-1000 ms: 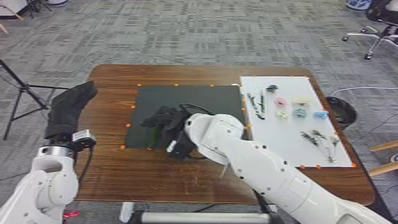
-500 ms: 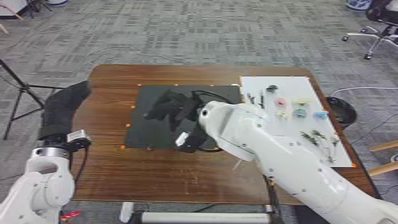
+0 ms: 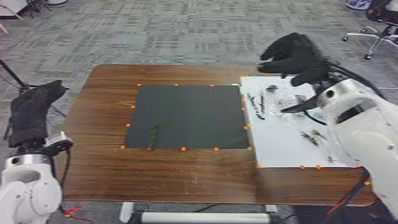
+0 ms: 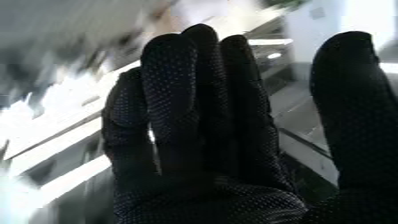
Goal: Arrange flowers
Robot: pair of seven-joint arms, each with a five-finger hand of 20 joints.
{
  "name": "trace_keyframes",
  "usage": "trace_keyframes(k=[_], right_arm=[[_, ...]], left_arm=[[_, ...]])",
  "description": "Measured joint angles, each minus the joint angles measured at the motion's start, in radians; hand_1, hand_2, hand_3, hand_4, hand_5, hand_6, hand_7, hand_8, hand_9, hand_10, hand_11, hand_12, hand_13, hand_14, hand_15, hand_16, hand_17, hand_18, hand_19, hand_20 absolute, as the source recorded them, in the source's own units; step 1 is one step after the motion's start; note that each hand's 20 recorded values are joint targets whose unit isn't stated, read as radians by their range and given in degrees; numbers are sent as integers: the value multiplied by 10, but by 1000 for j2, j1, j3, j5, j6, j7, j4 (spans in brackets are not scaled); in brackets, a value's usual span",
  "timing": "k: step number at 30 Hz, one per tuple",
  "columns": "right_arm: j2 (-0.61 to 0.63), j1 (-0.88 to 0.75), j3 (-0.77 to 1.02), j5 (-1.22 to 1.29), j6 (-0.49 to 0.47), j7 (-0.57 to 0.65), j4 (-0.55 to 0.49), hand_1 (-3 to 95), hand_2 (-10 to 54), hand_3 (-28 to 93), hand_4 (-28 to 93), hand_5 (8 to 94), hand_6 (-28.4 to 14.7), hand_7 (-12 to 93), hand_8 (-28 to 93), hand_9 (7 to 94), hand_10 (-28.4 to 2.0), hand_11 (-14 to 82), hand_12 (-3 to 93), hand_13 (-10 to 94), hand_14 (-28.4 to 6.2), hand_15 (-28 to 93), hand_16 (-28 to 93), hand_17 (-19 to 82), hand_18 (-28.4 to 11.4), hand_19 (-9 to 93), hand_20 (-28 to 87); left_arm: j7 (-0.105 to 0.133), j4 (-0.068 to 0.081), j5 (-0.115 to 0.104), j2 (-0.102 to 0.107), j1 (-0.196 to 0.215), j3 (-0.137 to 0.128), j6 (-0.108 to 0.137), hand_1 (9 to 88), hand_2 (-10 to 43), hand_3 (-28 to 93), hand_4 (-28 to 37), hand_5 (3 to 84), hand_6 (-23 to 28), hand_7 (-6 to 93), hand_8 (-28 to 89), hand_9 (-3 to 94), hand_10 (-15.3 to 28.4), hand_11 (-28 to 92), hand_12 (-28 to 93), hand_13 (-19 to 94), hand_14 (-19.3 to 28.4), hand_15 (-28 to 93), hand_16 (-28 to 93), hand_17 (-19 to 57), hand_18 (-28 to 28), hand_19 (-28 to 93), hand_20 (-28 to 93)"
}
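Note:
In the head view, my right hand [image 3: 300, 59] is over the far end of the white sheet [image 3: 286, 150], open, its thumb apart from its straight fingers. In the right wrist view the same hand [image 4: 209, 135] holds nothing. A green stem [image 3: 153, 136] lies on the dark mat [image 3: 197, 117] near its front left corner. On the white sheet are dark stems [image 3: 258, 106], a small dark flower [image 3: 272, 88] and leafy sprigs [image 3: 311, 138]; the right hand and arm partly hide other flowers. My left hand [image 3: 35, 112] is off the table's left edge, its fingers bent.
Orange markers edge the mat and sheet on the brown table [image 3: 160, 175]. A black tripod [image 3: 18, 80] stands beyond the left arm. At the far right is an office chair [image 3: 387, 30].
My right hand has left the mat and swung far to the right, over the white sheet, uncovering the green stem on the mat. My left hand has shifted outward to the left.

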Motion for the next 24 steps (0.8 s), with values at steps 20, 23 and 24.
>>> trace_keyframes(k=[20,23,24], right_arm=[[-63,-576,358,-255,-88,119,74,340,-95,611,-114,655,-44,200,-23,768,-154,254,255,737,-107,588,364,390,-243,790,538],[-74,-576,347,-265,-108,129,114,333,-95,610,-115,650,-48,195,-22,760,-156,253,257,737,-106,586,367,392,-243,793,536],[-77,-576,347,-267,-113,133,122,330,-95,609,-115,648,-48,194,-22,758,-157,253,257,737,-106,585,368,392,-242,793,536]], left_arm=[[-24,-18,8,-17,43,-19,-51,266,46,745,-265,538,17,162,-77,512,142,200,142,412,173,224,24,69,118,119,185],[-26,-18,10,-17,43,-14,-55,266,45,744,-263,537,17,163,-77,512,143,200,143,412,173,226,21,70,119,119,184],[-26,-18,11,-17,43,-12,-56,265,44,745,-263,537,17,163,-77,512,142,200,143,412,173,227,20,70,118,119,184]])
